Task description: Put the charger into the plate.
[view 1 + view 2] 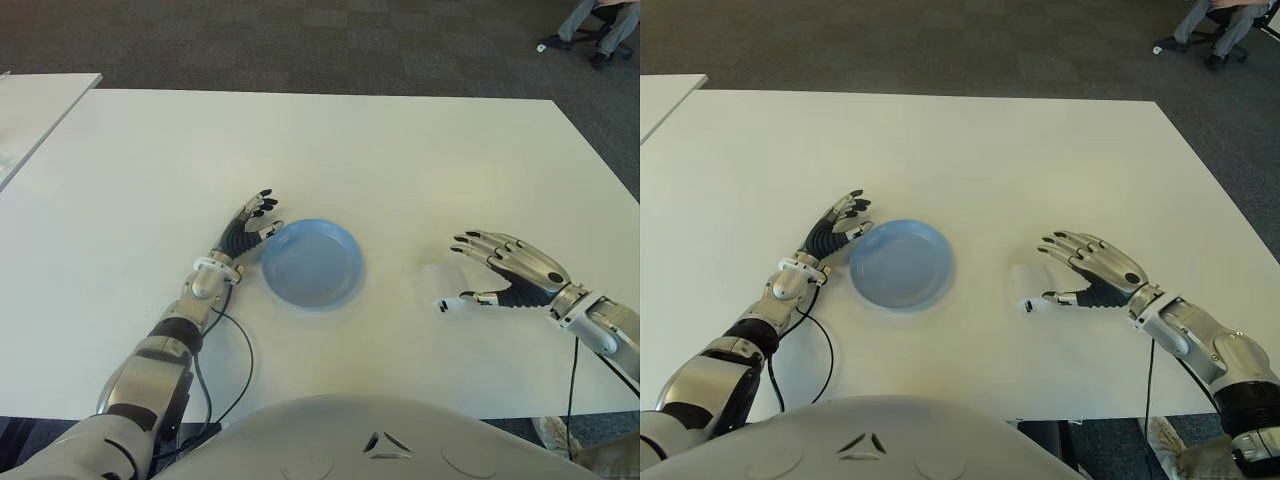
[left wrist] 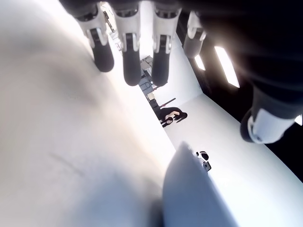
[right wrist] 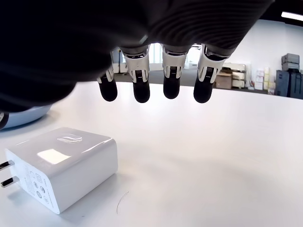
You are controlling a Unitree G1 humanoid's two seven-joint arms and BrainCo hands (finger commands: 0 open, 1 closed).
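From the head cameras, the blue plate (image 1: 311, 263) sits on the white table (image 1: 330, 140) a little left of centre, nothing in it. The left robot hand (image 1: 250, 225) shows just beside the plate's left rim, fingers relaxed and holding nothing; I'd guess it is placed there to steady the plate, though I can't tell whether it touches the rim. The right robot hand (image 1: 500, 270) hovers to the right of the plate, palm down, fingers spread and thumb out, empty. The white charger (image 1: 1025, 281) is a pale block on the table, hard to pick out, between the plate and that hand, just off its fingertips (image 1: 1048, 243).

The left wrist camera shows that hand's fingers (image 2: 132, 61) straight and apart above the table, with the plate's edge (image 2: 189, 189) near.

The right wrist camera is clearest: the charger (image 3: 61, 165) lies flat on the table, prongs pointing away from the hand's side, ahead of and below the extended fingers (image 3: 142, 85), not touching them. The hand looks poised to come down over it, so the pickup seems not yet begun.
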